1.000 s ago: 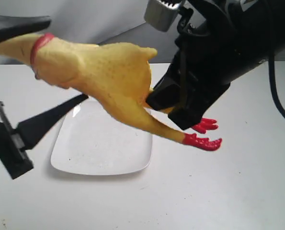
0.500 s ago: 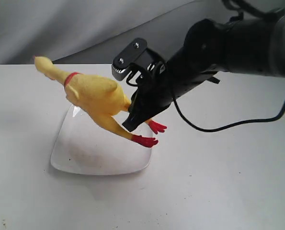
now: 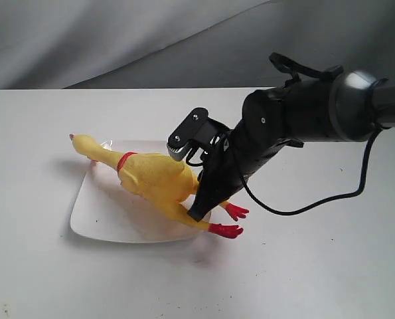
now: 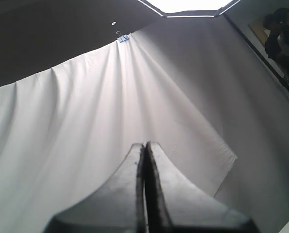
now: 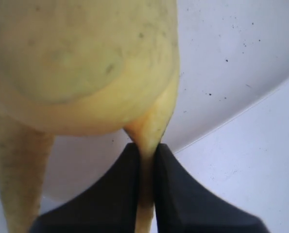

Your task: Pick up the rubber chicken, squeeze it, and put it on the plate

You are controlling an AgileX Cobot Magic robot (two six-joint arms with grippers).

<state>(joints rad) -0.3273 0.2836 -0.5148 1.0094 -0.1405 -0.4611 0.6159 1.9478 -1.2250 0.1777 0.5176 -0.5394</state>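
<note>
The yellow rubber chicken [image 3: 154,179] lies diagonally across the white square plate [image 3: 94,216]. Its head points to the far left and its red feet [image 3: 227,230] overhang the plate's right edge. My right gripper [image 3: 200,211] is shut on one of the chicken's legs, close to the body. In the right wrist view the black fingers [image 5: 171,194] pinch that yellow leg [image 5: 148,141], with the chicken's body [image 5: 81,58] filling the frame above the plate's surface [image 5: 217,63]. My left gripper [image 4: 145,145] is out of the exterior view; it points up at a white backdrop with its jaws together.
The plate sits on a white table [image 3: 303,266]. My right arm [image 3: 297,126] reaches in from the right, with a black cable [image 3: 330,199] looping below it. A grey and white backdrop [image 3: 117,40] hangs behind the table.
My right gripper has lowered the chicken from the air onto the plate. My left gripper, by the chicken one second ago, has left the exterior view.
</note>
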